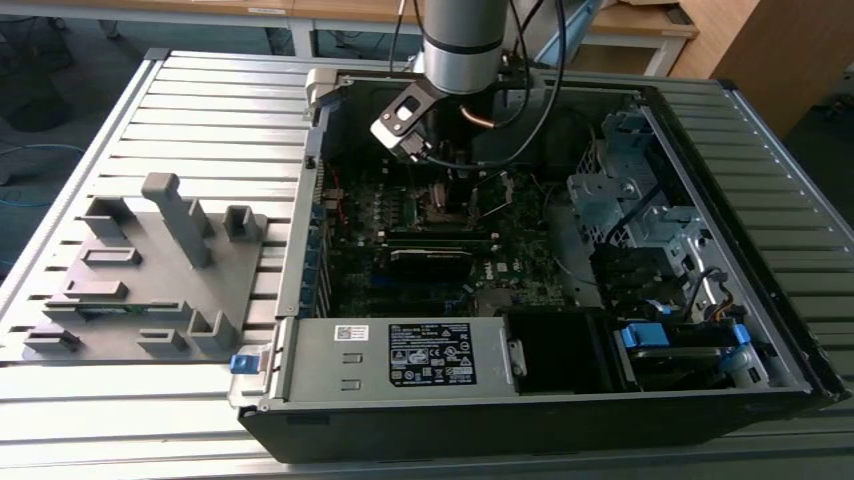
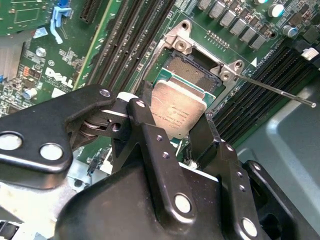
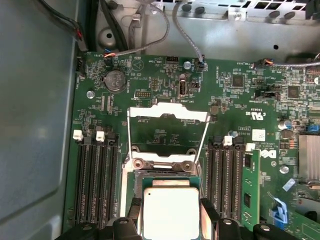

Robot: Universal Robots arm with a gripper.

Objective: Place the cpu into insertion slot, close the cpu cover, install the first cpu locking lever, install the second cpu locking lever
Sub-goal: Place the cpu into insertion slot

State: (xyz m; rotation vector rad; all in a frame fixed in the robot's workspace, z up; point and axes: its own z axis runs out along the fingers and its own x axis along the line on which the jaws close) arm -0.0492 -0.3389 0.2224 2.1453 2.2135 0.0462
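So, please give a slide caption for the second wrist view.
Black end effector holds small square silvery-tan cpu at open silver-rimmed insertion slot.

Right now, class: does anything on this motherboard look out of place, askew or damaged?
Nothing looks damaged. The cpu is not seated yet: the gripper holds it by its edges, only partly over the insertion slot, whose dark centre is exposed. The cpu cover stands swung open.

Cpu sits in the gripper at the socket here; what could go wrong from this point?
1. The gripper holds the cpu offset from the insertion slot, whose dark centre shows beyond it; lowered so, it might land on the rim.
2. The locking lever juts out beside the fingers and could snag.
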